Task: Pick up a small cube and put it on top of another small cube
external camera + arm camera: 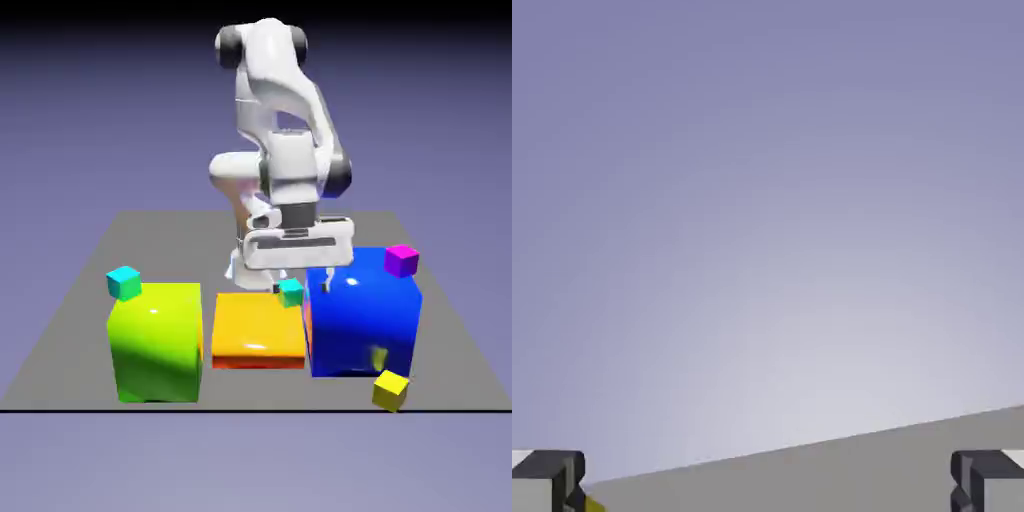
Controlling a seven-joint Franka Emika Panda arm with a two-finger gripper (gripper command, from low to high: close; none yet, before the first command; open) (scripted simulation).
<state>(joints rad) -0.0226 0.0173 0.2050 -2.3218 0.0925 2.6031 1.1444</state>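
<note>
**Yellow target sits far from a low, tilted hand**

White and bulky, the Franka arm (275,120) hangs over the row of big blocks, and the risk starts there. Its two-finger gripper (300,283) sits low between the flat orange block (258,328) and the large glossy blue block (363,312). A sideways sweep toward the goal could strike the blue block or knock the tiny teal cube (291,292) just beside the fingers. The large lime-green block (156,341) stands well apart at the exterior view's left, a tiny cyan cube (125,283) on it. A tiny magenta cube (401,260) rides the blue block's top. The small yellow cube (390,390) lies on the grey table (60,340), near the front edge.

Only the exterior view shows all of these. The hand view shows backdrop, table, a sliver of the yellow cube and wide-spread fingertips (550,480) holding nothing.
</note>
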